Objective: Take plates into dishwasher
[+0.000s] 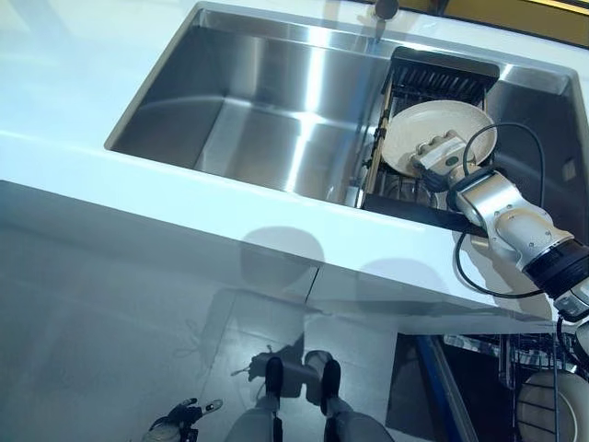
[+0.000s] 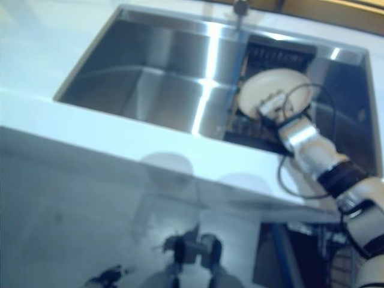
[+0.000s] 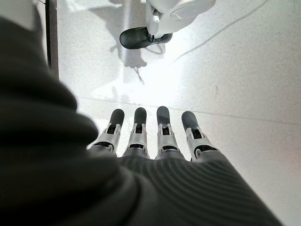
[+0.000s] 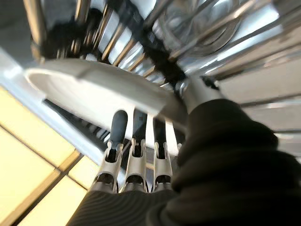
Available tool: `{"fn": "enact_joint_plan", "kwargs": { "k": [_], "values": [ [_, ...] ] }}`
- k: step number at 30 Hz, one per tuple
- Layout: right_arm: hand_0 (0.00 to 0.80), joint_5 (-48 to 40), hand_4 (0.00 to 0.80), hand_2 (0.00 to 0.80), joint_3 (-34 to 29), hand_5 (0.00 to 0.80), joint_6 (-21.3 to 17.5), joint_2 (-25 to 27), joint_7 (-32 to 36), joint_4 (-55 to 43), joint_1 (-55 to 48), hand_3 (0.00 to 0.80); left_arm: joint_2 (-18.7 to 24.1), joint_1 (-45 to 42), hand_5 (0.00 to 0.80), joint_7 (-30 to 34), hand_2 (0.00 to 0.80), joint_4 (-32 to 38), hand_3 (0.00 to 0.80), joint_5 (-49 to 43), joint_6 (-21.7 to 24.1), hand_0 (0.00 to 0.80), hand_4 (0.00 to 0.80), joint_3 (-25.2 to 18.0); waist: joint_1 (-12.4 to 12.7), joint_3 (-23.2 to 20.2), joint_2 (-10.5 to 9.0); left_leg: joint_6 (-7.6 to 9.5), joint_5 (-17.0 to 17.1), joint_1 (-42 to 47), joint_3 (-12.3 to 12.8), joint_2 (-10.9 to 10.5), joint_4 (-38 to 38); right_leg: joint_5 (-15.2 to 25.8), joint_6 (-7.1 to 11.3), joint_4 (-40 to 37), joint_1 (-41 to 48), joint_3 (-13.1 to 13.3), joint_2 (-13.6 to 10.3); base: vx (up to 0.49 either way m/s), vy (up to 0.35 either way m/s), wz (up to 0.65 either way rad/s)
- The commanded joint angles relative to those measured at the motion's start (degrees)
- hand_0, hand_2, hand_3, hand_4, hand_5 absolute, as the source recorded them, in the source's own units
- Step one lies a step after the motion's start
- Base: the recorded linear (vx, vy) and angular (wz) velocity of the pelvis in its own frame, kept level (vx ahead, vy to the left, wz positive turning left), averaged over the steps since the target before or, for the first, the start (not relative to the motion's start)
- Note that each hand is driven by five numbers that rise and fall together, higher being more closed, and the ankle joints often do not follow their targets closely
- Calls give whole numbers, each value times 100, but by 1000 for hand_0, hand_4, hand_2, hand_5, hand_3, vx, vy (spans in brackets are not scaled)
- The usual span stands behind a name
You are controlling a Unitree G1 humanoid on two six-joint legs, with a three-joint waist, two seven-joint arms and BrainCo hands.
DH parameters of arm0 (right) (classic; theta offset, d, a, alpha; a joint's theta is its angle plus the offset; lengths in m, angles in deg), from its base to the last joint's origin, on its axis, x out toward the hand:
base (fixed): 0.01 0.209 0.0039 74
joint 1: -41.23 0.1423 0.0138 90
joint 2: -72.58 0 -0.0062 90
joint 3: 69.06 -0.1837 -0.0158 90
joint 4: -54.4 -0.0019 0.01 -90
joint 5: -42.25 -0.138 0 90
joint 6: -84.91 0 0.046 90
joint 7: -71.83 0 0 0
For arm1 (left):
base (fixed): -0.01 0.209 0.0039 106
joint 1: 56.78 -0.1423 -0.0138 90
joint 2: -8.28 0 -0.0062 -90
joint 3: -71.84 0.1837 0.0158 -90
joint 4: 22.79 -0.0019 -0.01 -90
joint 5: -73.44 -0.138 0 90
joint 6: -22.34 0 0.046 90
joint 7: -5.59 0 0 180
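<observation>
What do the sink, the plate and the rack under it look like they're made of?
Sink: brushed stainless steel, with streaky bright reflections. Plate: probably glazed ceramic, cream and smooth, though melamine is possible. Rack: dark frame with shiny metal bars, likely steel.

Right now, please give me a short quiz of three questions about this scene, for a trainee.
1. True or false: the right hand is at the plate over the dark rack in the sink.
2. Where is the left hand? A) on the counter B) low, over the floor C) in the sink
3. Fill in: a second plate shows at the lower ____ corner of the left eye view.

Key: 1 true; 2 B; 3 right.
</observation>
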Motion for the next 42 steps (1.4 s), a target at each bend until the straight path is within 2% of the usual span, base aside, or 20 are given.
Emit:
{"fn": "enact_joint_plan", "kwargs": {
  "k": [1, 9, 15, 23, 27, 32, 35, 39, 42],
  "values": [
    [800, 346, 800, 800, 262, 800, 106, 149, -112, 353, 202, 800, 51, -6, 0, -23, 0, -172, 0, 46, 27, 0, 0, 183, 141, -79, -113, 38, -270, -83, 208, 35, -24, -198, 441, 22, -14, 18, -66, 0, 0, 0],
    [800, 640, 800, 800, 174, 800, 160, 378, -337, 268, 202, 800, 55, 1, 0, -48, 0, -153, 0, 5, -17, 0, 0, 189, 118, -166, -165, 62, -294, -82, 214, 37, -24, -199, 453, 2, -10, 37, -49, 0, 0, 0],
    [800, 542, 800, 800, 135, 800, 181, 609, -621, 208, 256, 800, 65, -31, 0, -35, 0, -136, 0, 30, -27, 0, 0, 175, 73, -217, -170, 72, -309, -52, 221, 38, -24, -202, 452, -8, 13, 64, -40, 0, 0, 0],
    [800, 181, 800, 800, -240, 800, -57, 1059, -870, -59, 219, 800, 65, -119, 0, -51, 0, -132, 0, 11, -67, 0, 0, 81, -36, -404, -273, 85, -382, 76, 283, 49, -24, -232, 461, -8, 116, 104, -37, 0, 0, 0],
    [800, -453, 800, 800, -515, 800, -62, 1251, -995, -259, 81, 800, 39, -149, 0, -66, 0, -161, 0, -32, -95, 0, 0, 10, -101, -526, -340, 89, -435, 163, 321, 54, -24, -248, 473, -8, 187, 152, -37, 8, 3, 0],
    [800, -1954, 800, 800, -1132, 800, -17, 1553, -1230, -529, -249, 800, 3, -238, 0, -48, 0, -256, 0, -155, -65, 0, 0, -117, -216, -750, -431, 103, -552, 380, 419, 70, -24, -278, 499, -8, 340, 264, -26, 45, 16, -6],
    [800, -2469, 800, 800, -1481, 800, -63, 1588, -1350, -590, -423, 800, -21, -277, 0, -57, 0, -312, 0, -219, -51, 0, 0, -162, -258, -882, -478, 108, -622, 506, 486, 78, -24, -304, 511, -8, 441, 331, -19, 45, 13, -12],
    [800, -3040, 800, 800, -1723, 800, -19, 1674, -1291, -548, -469, 800, -40, -337, 0, -69, 0, -372, 0, -351, -34, 0, 0, -194, -302, -1067, -538, 129, -698, 644, 569, 87, -24, -322, 524, -8, 546, 408, -5, 46, 13, -13],
    [800, -3969, 800, 800, -2032, 800, 91, 1693, -1178, -459, -654, 800, -31, -387, 0, -50, 0, -422, 0, -473, -19, 0, 0, -243, -359, -1211, -579, 141, -748, 748, 640, 110, -24, -321, 539, -8, 610, 503, 15, 50, 0, -17]
  ]
}}
